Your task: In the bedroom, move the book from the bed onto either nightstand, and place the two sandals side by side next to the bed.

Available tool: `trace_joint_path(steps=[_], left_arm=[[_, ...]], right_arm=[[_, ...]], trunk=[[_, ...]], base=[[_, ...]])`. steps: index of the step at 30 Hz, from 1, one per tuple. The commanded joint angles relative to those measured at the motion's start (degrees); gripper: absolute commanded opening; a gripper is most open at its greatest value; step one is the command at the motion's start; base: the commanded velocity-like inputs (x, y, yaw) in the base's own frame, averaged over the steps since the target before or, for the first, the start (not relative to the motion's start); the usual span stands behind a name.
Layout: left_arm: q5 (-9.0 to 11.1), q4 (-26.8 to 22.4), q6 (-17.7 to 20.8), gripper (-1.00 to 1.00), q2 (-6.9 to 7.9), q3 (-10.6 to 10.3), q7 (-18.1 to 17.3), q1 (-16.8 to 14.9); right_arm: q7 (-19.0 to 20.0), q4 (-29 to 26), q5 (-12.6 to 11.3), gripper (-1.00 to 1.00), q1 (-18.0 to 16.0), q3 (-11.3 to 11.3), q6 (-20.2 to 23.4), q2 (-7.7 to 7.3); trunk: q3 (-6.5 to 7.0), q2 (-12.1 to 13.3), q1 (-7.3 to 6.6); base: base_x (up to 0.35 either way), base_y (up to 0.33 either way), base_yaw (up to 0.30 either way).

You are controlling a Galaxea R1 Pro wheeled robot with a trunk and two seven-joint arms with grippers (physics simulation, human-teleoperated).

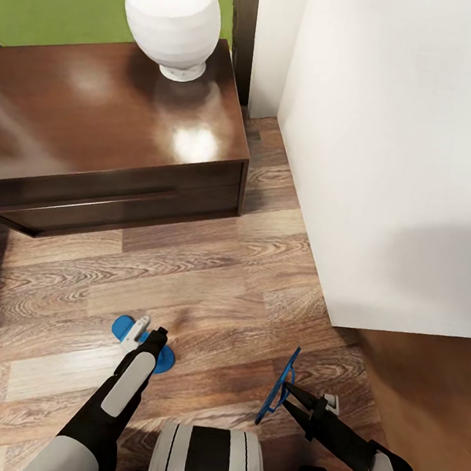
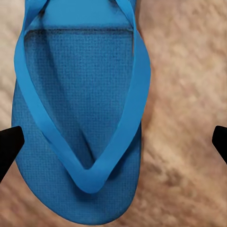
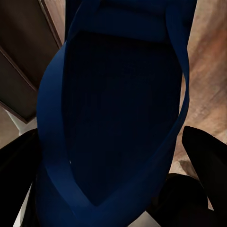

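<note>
Holding one blue sandal (image 1: 278,387) up on its edge, the right gripper (image 1: 291,395) has its jaws shut on it, just above the wood floor (image 1: 213,299) near the corner of the bed (image 1: 392,159). In the right wrist view the sandal (image 3: 123,118) looks dark and sits tight between the two black jaws.

The other sandal (image 1: 163,358) lies flat on the floor, partly under the left gripper (image 1: 146,331). In the left wrist view that sandal (image 2: 80,142) is right below, with its strap facing up. The jaws stand wide open there, one black tip at each side of the picture, and they do not touch the sandal.

A sandal like this is likely light and bendy (a bit like a thin foam mat). It should not break if it drops. It can flop or swing when held by one end, so the one on the right may tip as it goes down. The thin strap is soft and would slip, so the flat sole's edge is the better place to pinch. For the one on the floor, I think the jaws need to close across the narrow width of the sole.

The dark nightstand (image 1: 107,139) with its white lamp (image 1: 172,21) stands ahead, well apart from both sandals.
</note>
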Motion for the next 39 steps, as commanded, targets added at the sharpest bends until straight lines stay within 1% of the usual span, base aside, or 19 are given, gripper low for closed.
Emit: trace_joint_path(steps=[1, 4, 7, 20, 27, 37, 39], left_arm=[[0.58, -0.05, -0.46, 1.00, 0.01, -0.15, 0.19, -0.02], [0.58, -0.05, -0.46, 1.00, 0.02, -0.17, 0.19, -0.02], [0.58, -0.05, -0.46, 1.00, 0.03, -0.14, 0.19, -0.02], [0.58, -0.09, -0.53, 1.00, 0.01, -0.17, 0.22, -0.02], [0.50, -0.02, -2.89, 1.00, -0.06, -0.27, 0.35, -0.02], [0.49, 0.12, -3.18, 1.00, -0.06, -0.20, 0.36, -0.02], [0.49, 0.13, -3.19, 1.00, -0.06, -0.20, 0.36, -0.02]], right_arm=[[0.25, 0.01, 0.14, -1.00, -0.02, -0.07, 0.20, 0.01], [0.26, 0.01, 0.14, -1.00, -0.02, -0.07, 0.20, 0.01], [0.26, 0.01, 0.14, -1.00, -0.02, -0.07, 0.20, 0.01], [0.26, 0.01, 0.14, -1.00, -0.02, -0.07, 0.20, 0.01], [0.26, 0.01, 0.14, -1.00, -0.02, -0.07, 0.20, 0.01], [0.26, 0.01, 0.14, -1.00, -0.02, -0.07, 0.20, 0.01], [0.26, 0.01, 0.14, -1.00, -0.02, -0.07, 0.20, 0.01]], trunk=[[-0.03, -0.01, -0.01], [-0.03, -0.01, -0.01], [-0.69, -0.05, 0.07], [-0.69, -0.05, 0.07], [-0.69, -0.05, 0.07], [-0.69, -0.05, 0.07], [-1.13, -0.08, 0.12]], base=[[0.000, 0.000, 0.000], [0.000, 0.000, 0.000], [0.000, 0.000, 0.000], [0.000, 0.000, 0.000], [0.000, 0.000, 0.000], [0.000, 0.000, 0.000], [0.000, 0.000, 0.000]])
